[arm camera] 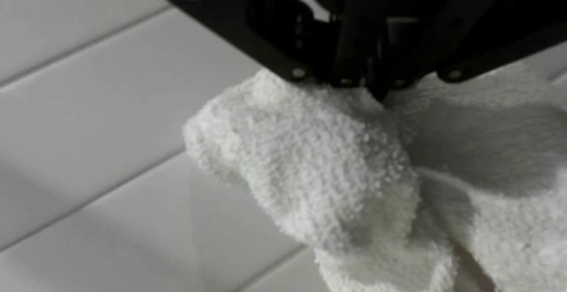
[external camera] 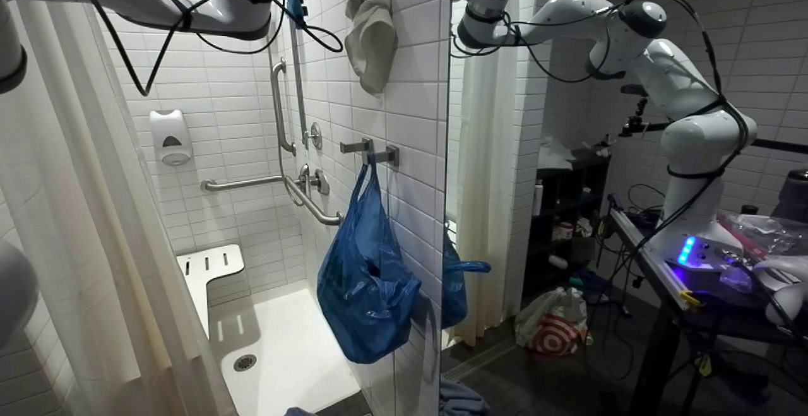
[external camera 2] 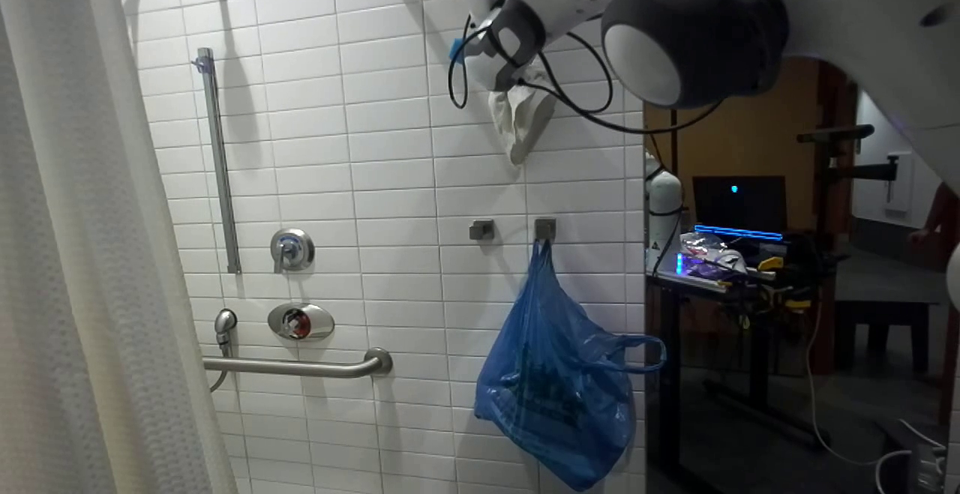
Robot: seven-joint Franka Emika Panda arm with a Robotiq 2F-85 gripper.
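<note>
The gripper (arm camera: 371, 83) is pinched tight on white terry cloth (external camera: 372, 40), hanging near top centre in both exterior views, close to the tiled wall (external camera 2: 386, 179). Holding it up there seems the step; the next move likely calls for a steady pinch.

In an exterior view, a robot arm (external camera 2: 697, 22) is spanning the upper right; a pale cloth (external camera 2: 517, 127) is hanging below its far end before a tiled wall (external camera 2: 390, 142); lower, a blue bag (external camera 2: 559, 389) is dangling from a hook (external camera 2: 545, 229); a curtain (external camera 2: 82, 254) is draping along the left.
</note>
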